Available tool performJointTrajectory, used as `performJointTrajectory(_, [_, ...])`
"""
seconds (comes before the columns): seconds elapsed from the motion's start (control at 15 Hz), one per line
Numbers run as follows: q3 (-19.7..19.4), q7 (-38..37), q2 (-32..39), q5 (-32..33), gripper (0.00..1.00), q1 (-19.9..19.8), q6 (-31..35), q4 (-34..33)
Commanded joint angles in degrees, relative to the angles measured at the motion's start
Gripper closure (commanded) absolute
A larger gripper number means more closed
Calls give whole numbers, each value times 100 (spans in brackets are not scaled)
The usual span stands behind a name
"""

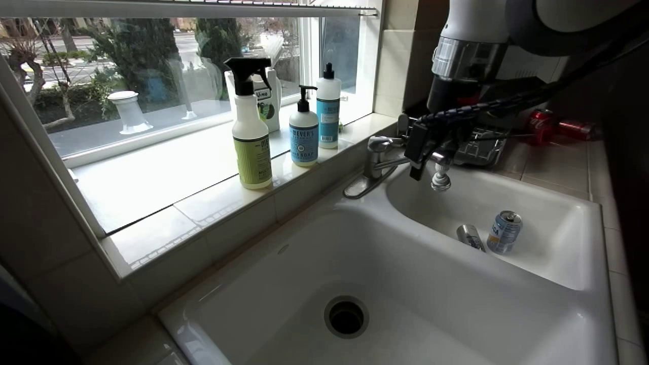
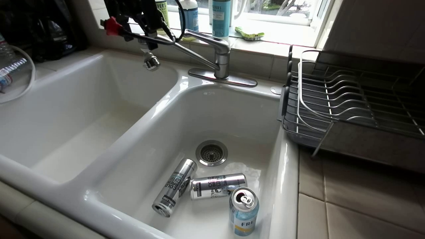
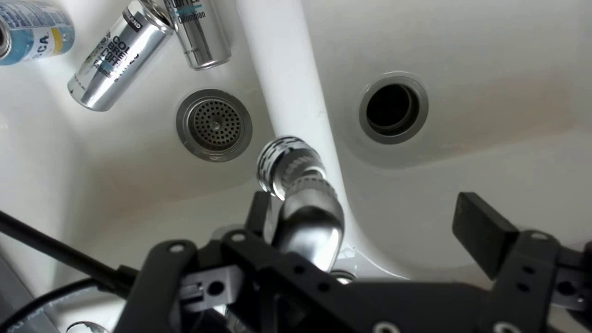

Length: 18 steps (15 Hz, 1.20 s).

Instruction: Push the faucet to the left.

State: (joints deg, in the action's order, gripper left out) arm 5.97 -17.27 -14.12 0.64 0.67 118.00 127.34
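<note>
Daylight is coming through a window [image 1: 152, 66] above a white double sink [image 2: 132, 127], and a tiled worktop [image 2: 348, 205] is running alongside. Four bottles [image 1: 303, 139] are lining the sill [image 1: 162, 167]; a dish rack [image 2: 368, 141] is sitting beside the sink. In one bowl [image 2: 239, 113], two silver cans [image 2: 174, 187] are lying and a blue can [image 2: 244, 217] is standing. The chrome faucet [image 2: 221, 61] is rising at the sink's back edge. The gripper [image 3: 363, 206] is holding its jaws wide apart, the spout [image 3: 310, 224] reaching between them near one finger [image 3: 257, 215], contact not showing clearly.
</note>
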Motion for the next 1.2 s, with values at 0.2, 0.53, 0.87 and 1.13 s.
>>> performJointTrajectory(0.2, [162,-472,582,-328,0,240,254,-503])
performJointTrajectory(0.53, [274,-733,872,-236,0,341,302,-746])
performJointTrajectory(0.87, [305,-886,1007,-166,0,409,446,-841])
performJointTrajectory(1.13, [244,-941,886,-63,0,373,337,-815])
